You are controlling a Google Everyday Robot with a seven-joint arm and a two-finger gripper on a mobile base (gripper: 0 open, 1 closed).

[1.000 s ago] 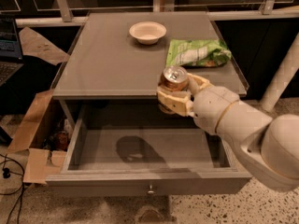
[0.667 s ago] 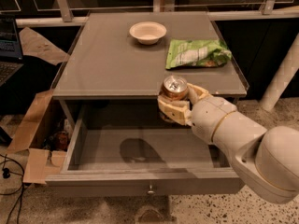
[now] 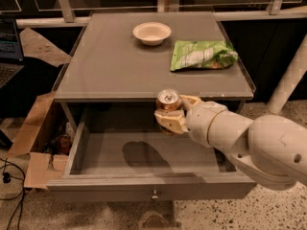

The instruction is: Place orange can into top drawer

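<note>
Since the earlier frame the orange can (image 3: 169, 100) has dropped lower and slid a little left, and it now hangs in front of the table's front edge, over the open top drawer (image 3: 144, 189). At far left a torn cardboard box (image 3: 34, 143) stands on the floor beside the table (image 3: 110, 71). The drawer is pulled right out, its round knob (image 3: 154, 194) at the middle of the front panel, and a dark shadow (image 3: 141, 155) lies on its bare floor. A pale bowl (image 3: 151, 33) sits near the back of the tabletop. The can is upright, silver top showing, and the gripper (image 3: 172, 116) pinches it from the right and below, cream fingers (image 3: 168, 121) closed against its sides. A green snack bag (image 3: 202, 55) lies on the table's right part, well apart from the can. The white arm (image 3: 259, 145) comes in from the lower right
</note>
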